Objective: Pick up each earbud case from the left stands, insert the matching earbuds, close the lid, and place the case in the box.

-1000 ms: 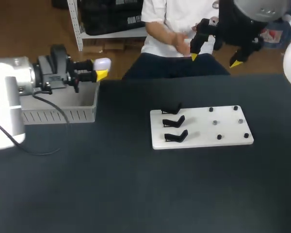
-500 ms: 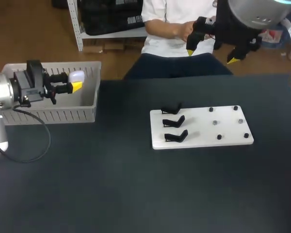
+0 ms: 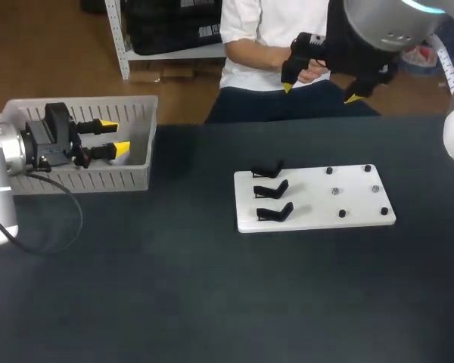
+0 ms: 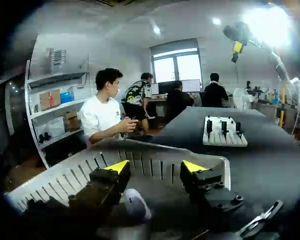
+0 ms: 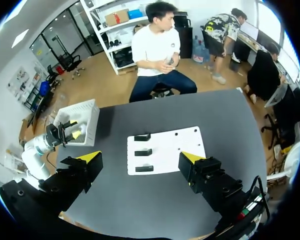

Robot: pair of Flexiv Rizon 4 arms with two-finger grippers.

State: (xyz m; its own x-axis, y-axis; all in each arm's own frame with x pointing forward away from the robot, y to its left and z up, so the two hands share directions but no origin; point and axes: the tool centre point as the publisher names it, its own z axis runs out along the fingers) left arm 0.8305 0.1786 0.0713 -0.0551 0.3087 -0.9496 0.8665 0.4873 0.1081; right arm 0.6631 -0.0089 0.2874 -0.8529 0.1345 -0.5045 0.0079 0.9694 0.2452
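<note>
1. Table (image 3: 212, 302): white board (image 3: 310, 204) right of centre, three black stands (image 3: 275, 189) on its 9 o'clock side.
2. Box (image 3: 98, 180): at the board's 9 o'clock, well apart.
3. Right gripper (image 3: 319, 91): raised at the board's 12 o'clock, fingers spread, holding nothing.
4. Left gripper (image 3: 115, 138): over the box, fingers spread, gripping nothing.
5. Earbud case (image 4: 136, 204): white, lies in the box, just under one left finger, not between the tips.

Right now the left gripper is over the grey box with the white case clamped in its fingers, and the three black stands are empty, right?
Not clamped: the left wrist view shows the left gripper open over the grey box, with the white case lying in the box beneath it. The three black stands are empty.
</note>
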